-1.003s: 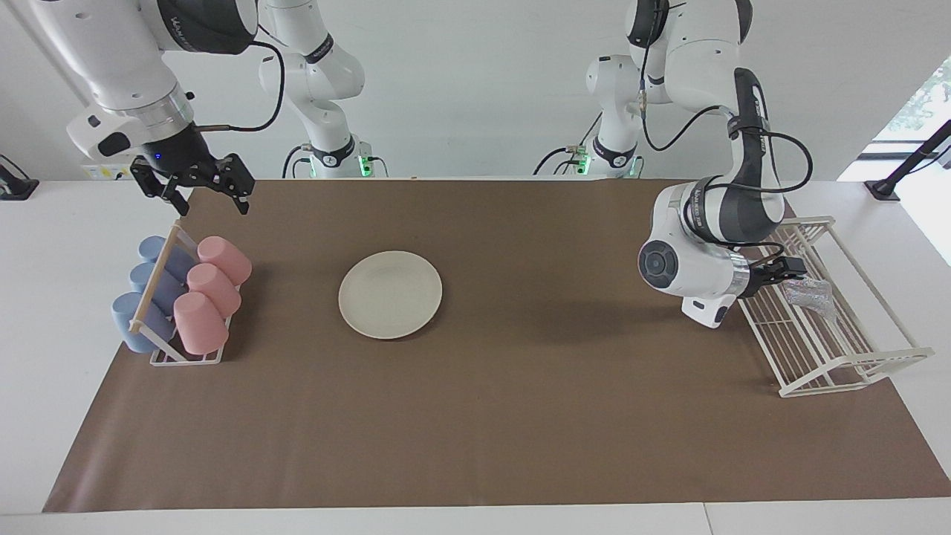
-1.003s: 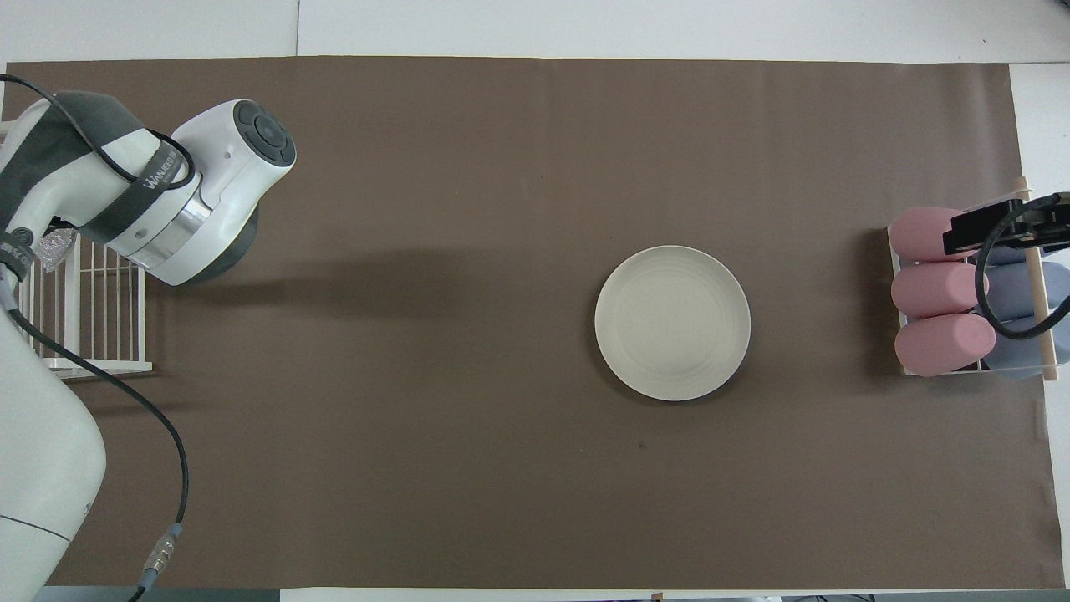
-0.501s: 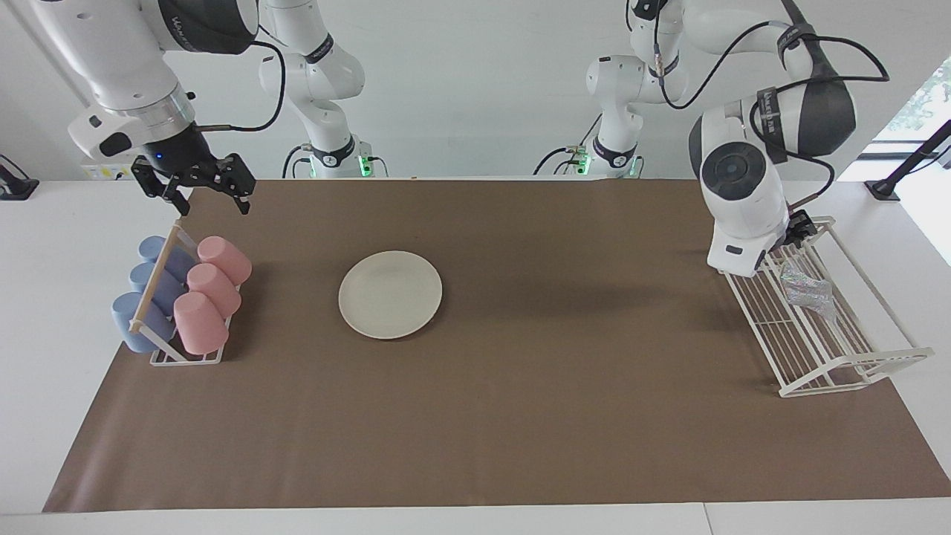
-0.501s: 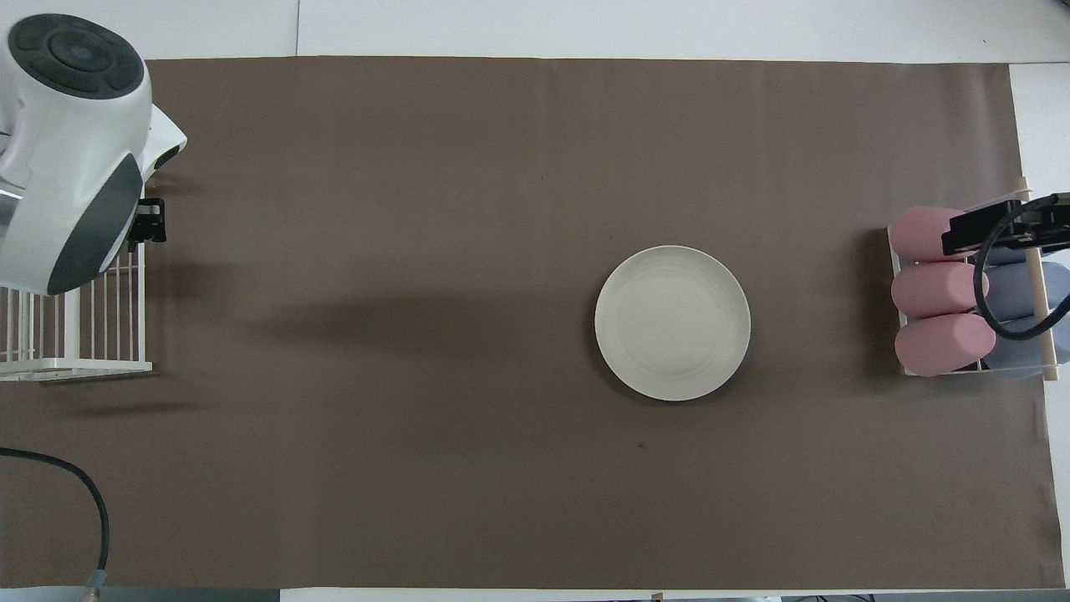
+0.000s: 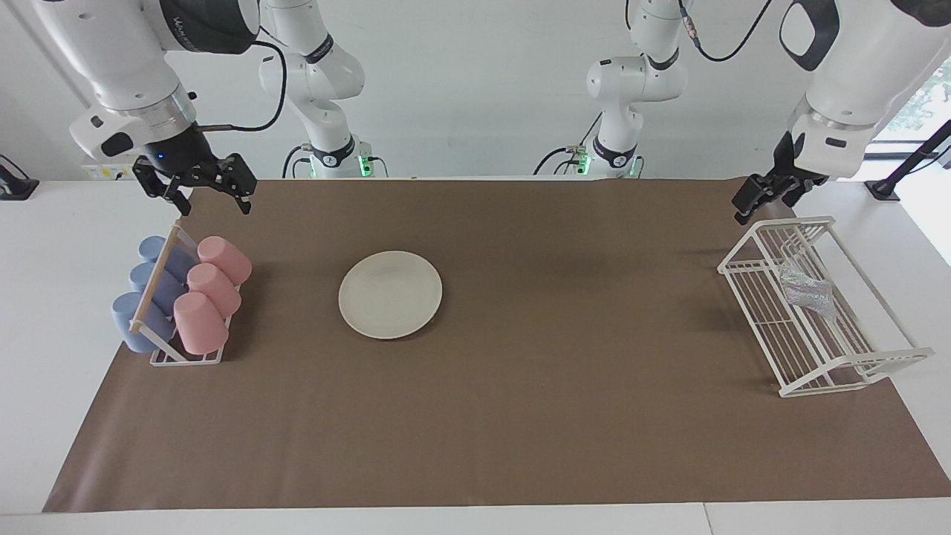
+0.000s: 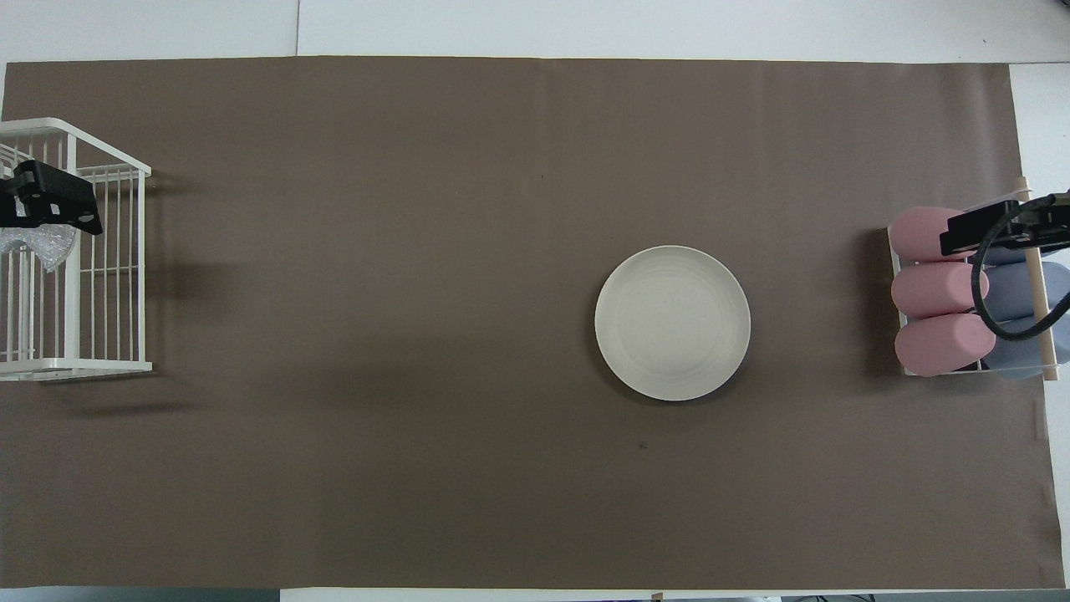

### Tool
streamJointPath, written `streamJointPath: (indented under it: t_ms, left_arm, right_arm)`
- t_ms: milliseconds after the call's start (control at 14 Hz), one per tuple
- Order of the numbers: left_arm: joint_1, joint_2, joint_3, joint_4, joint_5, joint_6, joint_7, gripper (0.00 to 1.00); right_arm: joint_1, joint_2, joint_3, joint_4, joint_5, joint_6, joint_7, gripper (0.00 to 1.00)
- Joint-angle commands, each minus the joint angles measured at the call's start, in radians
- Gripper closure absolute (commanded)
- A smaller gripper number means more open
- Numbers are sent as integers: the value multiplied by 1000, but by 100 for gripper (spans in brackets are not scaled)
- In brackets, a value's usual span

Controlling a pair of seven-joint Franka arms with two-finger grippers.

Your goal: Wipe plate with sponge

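Note:
The cream-white plate [image 5: 390,294] lies flat on the brown mat, toward the right arm's end; it also shows in the overhead view [image 6: 673,323]. The silvery sponge [image 5: 808,293] lies in the white wire rack [image 5: 854,364] at the left arm's end; it also shows in the overhead view [image 6: 38,247]. My left gripper [image 5: 765,208] hangs open and empty in the air high over the rack, above the sponge; it also shows in the overhead view [image 6: 46,201]. My right gripper [image 5: 210,204] waits open and empty above the cup holder; it also shows in the overhead view [image 6: 1003,227].
A wire cup holder [image 5: 186,358] holds three pink cups [image 5: 214,288] and three blue cups [image 5: 152,286] at the right arm's end. The brown mat [image 5: 565,416] covers most of the table. The wire rack also shows in the overhead view [image 6: 109,364].
My left arm has lifted away from the sponge in the wire rack. The sponge stays in the rack. The right arm has not moved.

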Motion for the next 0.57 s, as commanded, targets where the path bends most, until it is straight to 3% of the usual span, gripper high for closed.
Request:
streamJointPath:
  t_ms: [0,215,501]
  left_arm:
    - [-1,-18,-6,-18,-53,-57,-4,0]
    - [17,-29,-4,-31,-135,-106,5,0]
    - [5,-52,-7,-67,-132,-71,7,0]
  right_arm:
    - [-7,8,7,17,1,-18,-21,0]
    - [-7,8,7,17,-1,-18,-22,0]
    - [-6,8,7,17,-1,-17,-19,0]
